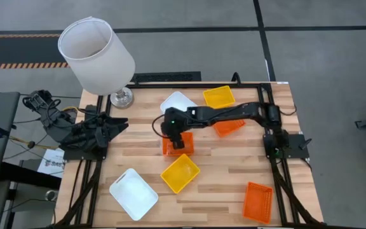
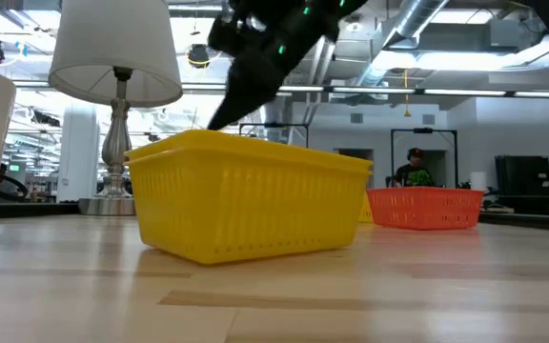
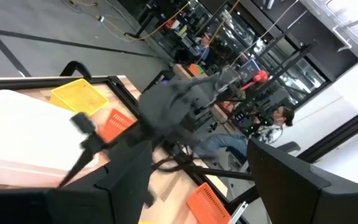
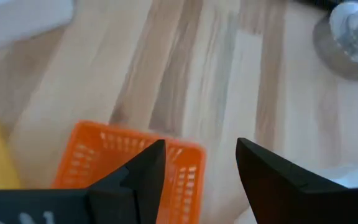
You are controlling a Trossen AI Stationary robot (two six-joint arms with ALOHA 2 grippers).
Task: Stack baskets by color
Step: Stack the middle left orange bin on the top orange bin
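Orange basket (image 1: 178, 145) at mid-surface lies under the right gripper (image 4: 197, 163), fingers spread (nothing held). Picking-up step, I judge; next, lower astride its rim and close.

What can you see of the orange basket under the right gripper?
The orange basket is a small shallow rectangular tray, plastic-looking, with mesh sides. It sits upright and empty on the wooden table near its middle, just above a yellow basket. The right gripper hangs over it, open, one finger over its rim.
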